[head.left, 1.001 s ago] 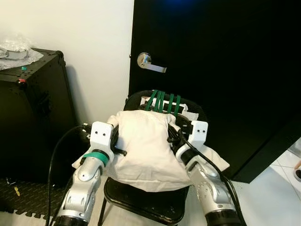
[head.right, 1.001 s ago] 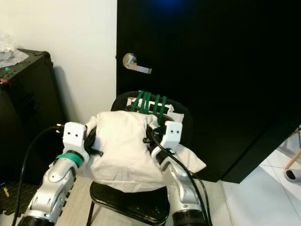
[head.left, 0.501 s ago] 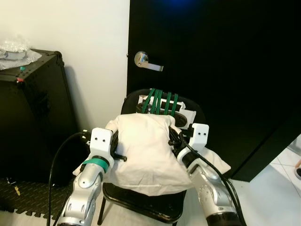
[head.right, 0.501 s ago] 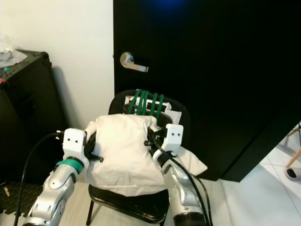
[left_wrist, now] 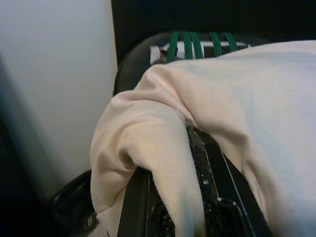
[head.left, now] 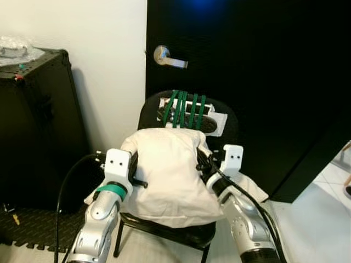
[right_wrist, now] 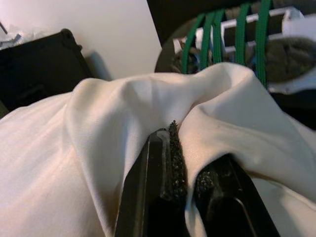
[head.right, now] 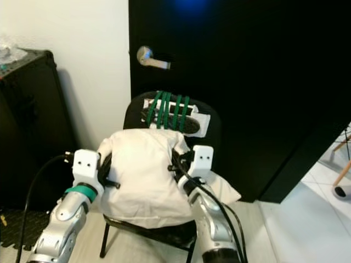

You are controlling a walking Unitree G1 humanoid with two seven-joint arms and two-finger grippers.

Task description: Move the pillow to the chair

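A cream pillow (head.left: 170, 175) hangs just above the seat of a black chair (head.left: 219, 123), whose backrest carries green straps (head.left: 185, 108). My left gripper (head.left: 133, 175) is shut on the pillow's left edge, and my right gripper (head.left: 202, 167) is shut on its right edge. In the left wrist view, the black fingers (left_wrist: 207, 187) pinch a fold of the pillow (left_wrist: 148, 148). In the right wrist view, the fingers (right_wrist: 170, 168) clamp the pillow's cloth (right_wrist: 98, 148), with the strapped backrest (right_wrist: 237, 39) beyond.
A black door (head.left: 258, 71) with a silver lever handle (head.left: 167, 57) stands right behind the chair. A tall black case (head.left: 33, 120) sits at the left against the white wall. Black floor mats (head.left: 27, 230) lie at lower left, and pale tile floor (head.left: 312, 230) at right.
The camera has moved closer and lower, so more of the chair's backrest shows above the pillow. Both grippers have kept their hold and lowered the pillow toward the seat.
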